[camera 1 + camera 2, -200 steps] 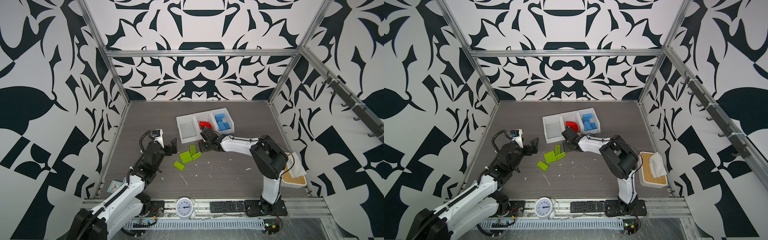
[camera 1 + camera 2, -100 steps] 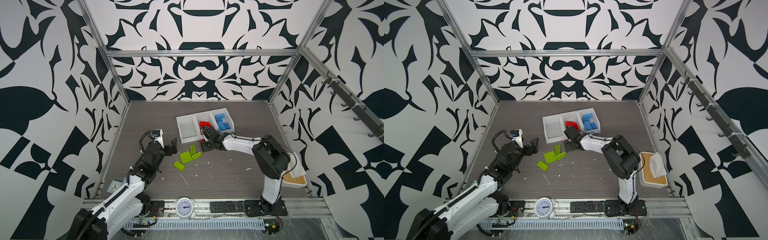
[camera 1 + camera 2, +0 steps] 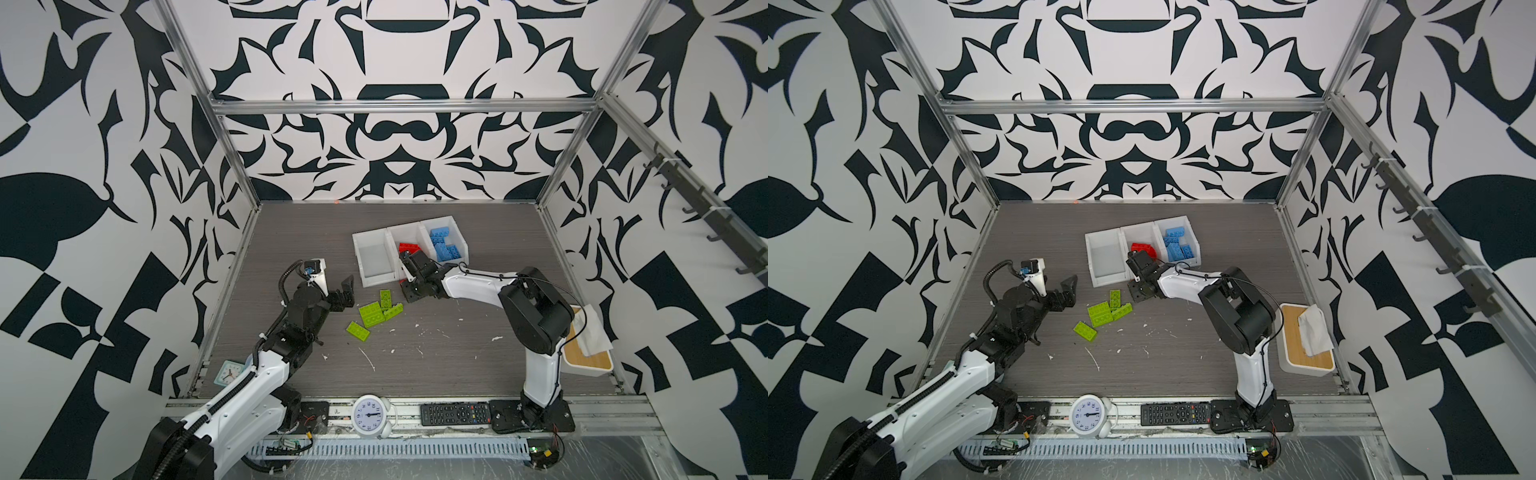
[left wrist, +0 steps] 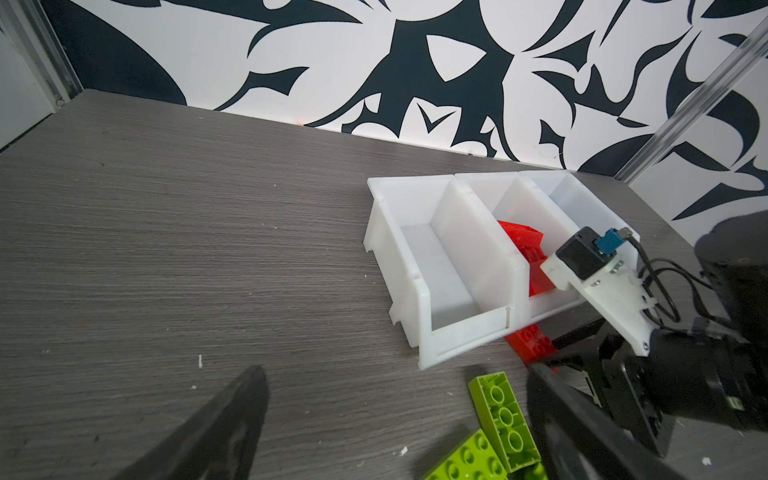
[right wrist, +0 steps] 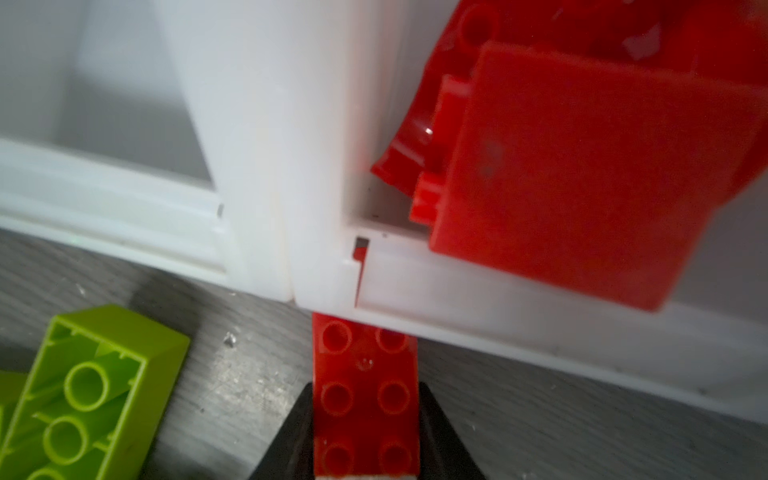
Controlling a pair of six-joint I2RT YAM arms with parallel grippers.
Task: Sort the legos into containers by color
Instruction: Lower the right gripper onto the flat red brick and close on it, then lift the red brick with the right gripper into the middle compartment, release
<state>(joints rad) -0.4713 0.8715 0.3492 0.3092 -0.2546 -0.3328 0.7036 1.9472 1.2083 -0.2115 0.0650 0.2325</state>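
reaching across the middle in both top views, the right hand (image 3: 409,292) sits low over the desk (image 3: 436,357), just in front of the containers (image 3: 371,240), near the wall between the left and middle bins. the middle bin holds red legos (image 3: 409,248) and the right bin holds blue legos (image 3: 442,245). a cluster of green legos (image 3: 1104,311) lies on the desk between the two hands. the left hand (image 3: 1069,291) hangs just beside it, jaws spread wide and holding nothing. in the left wrist view its dark fingers (image 4: 232,415) stand far apart above the desk. a red brick (image 4: 530,343) lies at the foot of the containers, with the right hand's black body close behind it. in the right wrist view that brick is studs up between the right hand's two fingers (image 5: 436,432). both press on its long sides, so the hand has closed on it. the brick's far end meets the bottom front edge of the middle bin. whether it rests on the desk i cannot tell.
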